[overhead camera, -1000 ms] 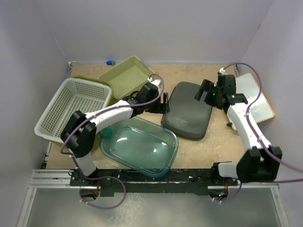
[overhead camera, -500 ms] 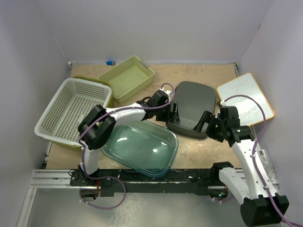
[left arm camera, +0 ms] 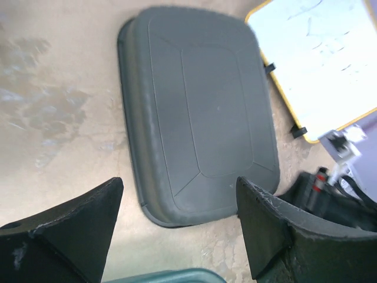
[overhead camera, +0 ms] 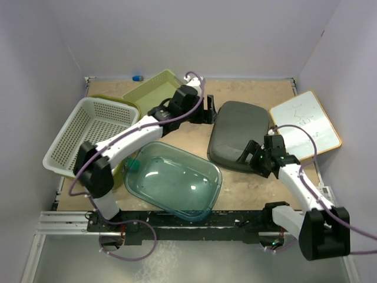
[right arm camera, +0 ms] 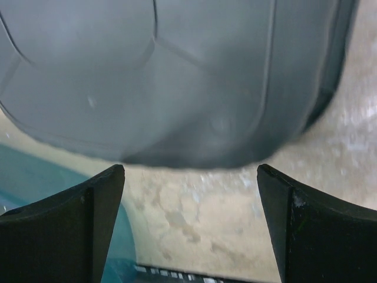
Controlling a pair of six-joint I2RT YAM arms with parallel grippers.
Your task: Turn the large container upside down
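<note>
Arms: left arm (overhead camera: 135,137) is now stretching toward the far edge, its pincer drawn off the left side of the large grey container (overhead camera: 238,134) since half a second ago; right arm (overhead camera: 300,186) is tucking in closer to that container's near right corner.
Bench (overhead camera: 259,94): is carrying everything, with sandy bare patches showing along the far edge.
White basket (overhead camera: 88,135): is sitting tilted against the left edge, open side up.
Teal tub (overhead camera: 174,180): is lying near the near edge, just beside the grey container's near left corner.
Large grey container: is lying right of centre with its flat base facing up and its rim down on the bench; nothing is gripping it.
Yellow-green basket (overhead camera: 156,94): is resting toward the far left corner.
Whiteboard (overhead camera: 305,122): is lying along the right edge, just beside the grey container.
Left pincer (overhead camera: 206,110): is hovering just off the container's far left corner, jaws spread wide and holding nothing.
Right pincer (overhead camera: 246,156): is hanging at the container's near right corner, jaws spread wide; contact cannot be told.
Blue object (overhead camera: 137,77): is sitting at the far edge, too small to identify.
</note>
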